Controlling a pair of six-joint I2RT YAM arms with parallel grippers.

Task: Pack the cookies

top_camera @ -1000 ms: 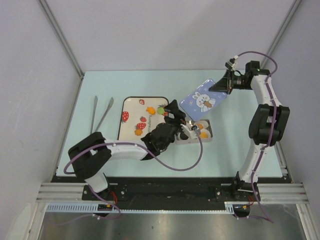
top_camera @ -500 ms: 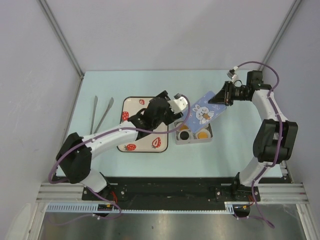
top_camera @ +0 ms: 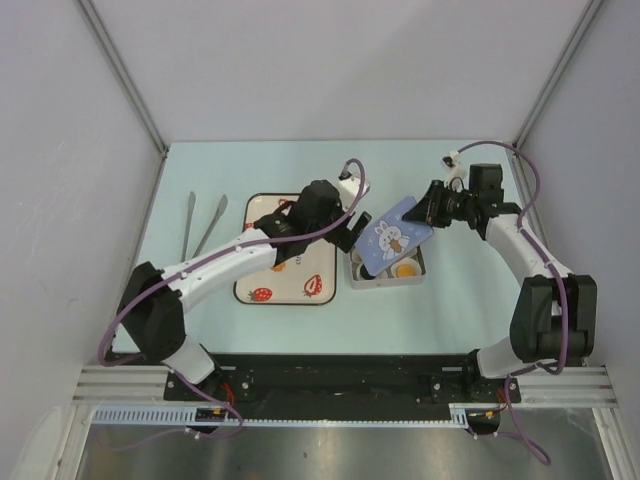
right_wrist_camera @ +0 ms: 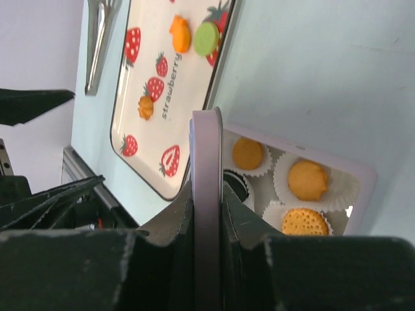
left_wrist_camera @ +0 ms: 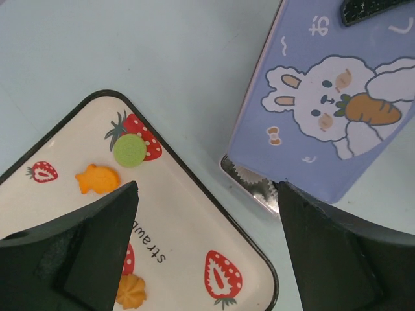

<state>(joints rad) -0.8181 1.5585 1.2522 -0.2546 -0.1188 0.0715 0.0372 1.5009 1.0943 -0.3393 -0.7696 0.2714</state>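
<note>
Three orange cookies (right_wrist_camera: 307, 180) and a black one (right_wrist_camera: 235, 184) sit in white paper cups inside the open silver tin (right_wrist_camera: 364, 176). In the top view one orange cookie (top_camera: 405, 270) and part of the black one show in the tin (top_camera: 419, 281); the rest are hidden under the lid. My right gripper (top_camera: 433, 205) is shut on the far edge of the blue bunny lid (top_camera: 393, 235), tilted over the tin. In the right wrist view the lid (right_wrist_camera: 206, 162) stands edge-on between the jaws of the right gripper (right_wrist_camera: 207, 194). My left gripper (top_camera: 347, 222) hovers open and empty (left_wrist_camera: 207, 194) over the tray's right side.
The strawberry tray (top_camera: 262, 206) lies left of the tin and holds a green disc (left_wrist_camera: 130, 149), an orange fish piece (left_wrist_camera: 97, 179) and an orange flower piece (left_wrist_camera: 131, 291). Metal tongs (top_camera: 200, 228) lie left of the tray.
My left arm has stayed at the tray's far right corner, jaws open. The right arm has carried the lid down and left until it covers most of the tin.
</note>
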